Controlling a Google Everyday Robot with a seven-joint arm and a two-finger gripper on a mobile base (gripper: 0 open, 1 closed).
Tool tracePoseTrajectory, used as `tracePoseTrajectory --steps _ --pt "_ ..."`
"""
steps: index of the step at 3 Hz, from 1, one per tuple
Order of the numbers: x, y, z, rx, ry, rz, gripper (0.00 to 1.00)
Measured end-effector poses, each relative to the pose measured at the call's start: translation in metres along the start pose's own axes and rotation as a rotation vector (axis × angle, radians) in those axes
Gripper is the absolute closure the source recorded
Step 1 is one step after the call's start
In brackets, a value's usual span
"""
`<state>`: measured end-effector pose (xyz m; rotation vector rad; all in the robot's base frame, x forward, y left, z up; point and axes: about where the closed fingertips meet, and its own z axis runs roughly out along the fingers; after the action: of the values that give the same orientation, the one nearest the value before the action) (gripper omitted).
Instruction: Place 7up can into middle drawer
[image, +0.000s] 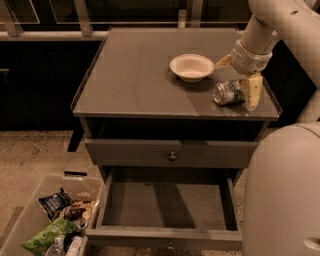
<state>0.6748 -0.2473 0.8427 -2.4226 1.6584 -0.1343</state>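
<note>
The 7up can (227, 92) lies on its side on the cabinet top (135, 75), near the right front edge, silver end facing me. My gripper (238, 77) is open right over it. One pale fingertip (252, 92) stands just right of the can and the other (223, 61) sits behind it, near the bowl. The can is not lifted. The middle drawer (167, 205) is pulled out below, with nothing on its flat grey floor.
A white bowl (192, 66) stands just left of the gripper. The upper drawer front with its knob (172, 156) is shut. A clear bin of snack bags (50, 222) sits on the floor at lower left. My own body (282, 195) fills the lower right.
</note>
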Motion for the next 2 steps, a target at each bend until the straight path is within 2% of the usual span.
tracePoseTrajectory --steps 1,2 --pt "0.0000 0.0000 0.0000 0.000 0.000 0.000 0.19" --pt "0.0000 0.0000 0.0000 0.000 0.000 0.000 0.41"
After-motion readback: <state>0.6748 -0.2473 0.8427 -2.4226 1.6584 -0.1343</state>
